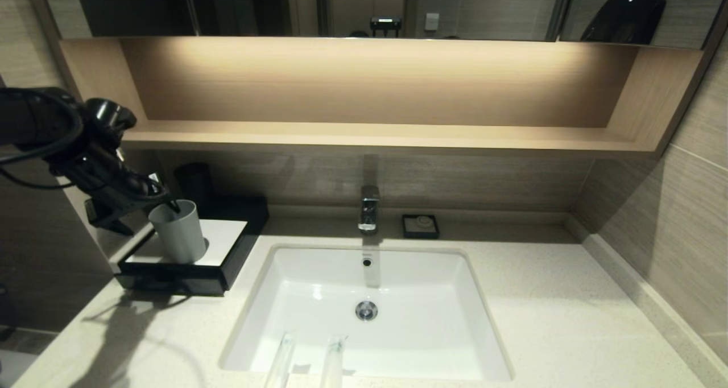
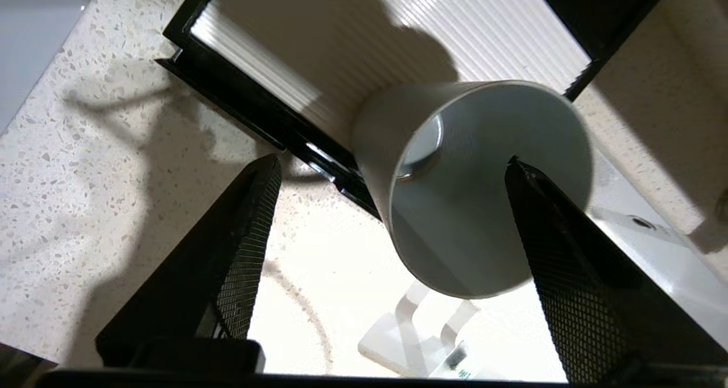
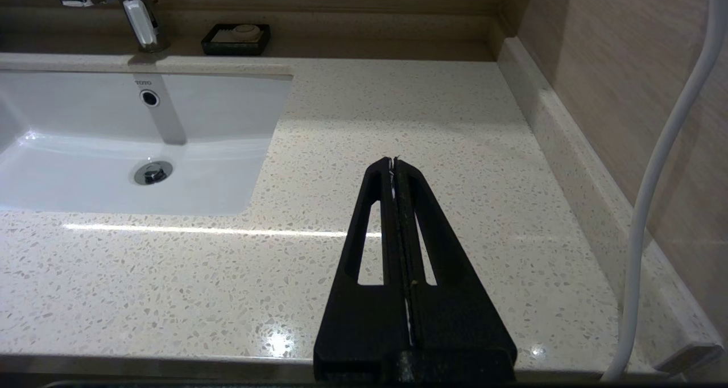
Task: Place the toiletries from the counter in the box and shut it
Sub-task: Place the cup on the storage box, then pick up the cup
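Observation:
Two slim clear-wrapped toiletries (image 1: 282, 356) (image 1: 333, 356) lie side by side across the sink's near edge on the counter (image 1: 546, 302); the right one shows a green mark. The black box (image 1: 170, 281) with a white top panel stands at the left, its drawer shut. A light grey cup (image 1: 180, 231) stands upright on that panel. My left gripper (image 1: 145, 214) hangs open over the cup's left rim; in the left wrist view one finger (image 2: 546, 246) crosses the cup's mouth (image 2: 489, 194) and the other is outside. My right gripper (image 3: 393, 161) is shut and empty above the counter.
The white sunken sink (image 1: 318, 291) with a chrome tap (image 1: 369, 207) fills the middle. A small black soap dish (image 1: 420, 226) sits behind it. The wooden shelf (image 1: 375, 135) overhangs the back. A wall and upstand (image 3: 569, 149) close the right side, with a white cable (image 3: 660, 166).

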### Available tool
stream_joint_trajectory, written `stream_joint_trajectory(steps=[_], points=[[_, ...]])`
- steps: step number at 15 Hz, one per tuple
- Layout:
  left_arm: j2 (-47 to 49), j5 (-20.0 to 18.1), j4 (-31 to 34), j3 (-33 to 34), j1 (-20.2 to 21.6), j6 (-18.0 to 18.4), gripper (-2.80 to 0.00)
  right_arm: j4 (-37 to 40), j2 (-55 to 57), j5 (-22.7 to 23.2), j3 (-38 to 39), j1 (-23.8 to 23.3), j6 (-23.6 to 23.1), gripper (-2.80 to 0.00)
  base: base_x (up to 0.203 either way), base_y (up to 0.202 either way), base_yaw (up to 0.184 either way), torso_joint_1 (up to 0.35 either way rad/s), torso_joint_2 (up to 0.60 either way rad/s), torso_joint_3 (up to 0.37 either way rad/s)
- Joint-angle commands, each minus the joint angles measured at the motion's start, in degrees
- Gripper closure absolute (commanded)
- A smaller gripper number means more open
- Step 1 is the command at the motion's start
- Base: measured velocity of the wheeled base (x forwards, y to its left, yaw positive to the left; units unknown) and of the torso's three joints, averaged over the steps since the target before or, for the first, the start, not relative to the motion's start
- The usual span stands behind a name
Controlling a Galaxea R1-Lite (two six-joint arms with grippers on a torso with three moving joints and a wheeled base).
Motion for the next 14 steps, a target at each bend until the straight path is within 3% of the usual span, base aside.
stream_joint_trajectory(steps=[1,7,8,11,14], points=[[-2.43,-0.01,-0.28,-0.02,0.01,-0.37,-2.80,0.01,0.00,-0.03,0.01,0.00,-0.04,0.00,0.000,0.000,0.000,0.000,0.00,0.000],[-16.57,0.00,-3.04,0.83,-0.04,2.09,-2.80,0.01,-0.09,-0.03,0.01,0.00,-0.04,0.00,0.000,0.000,0.000,0.000,0.00,0.000],[-19.14,-0.12,-3.21,2.04,-0.04,3.67,0.00,0.01,-0.02,-0.03,0.01,0.00,-0.04,0.00,0.000,0.000,0.000,0.000,0.00,0.000],[-25.93,-0.45,-9.18,15.54,-0.04,8.02,0.00,0.01,0.00,-0.03,0.01,0.00,-0.04,0.00,0.000,0.000,0.000,0.000,0.00,0.000],[-32.05,-0.55,-25.80,36.84,-0.04,11.92,0.00,0.01,-0.09,-0.03,0.01,0.00,-0.04,0.00,0.000,0.000,0.000,0.000,0.00,0.000]])
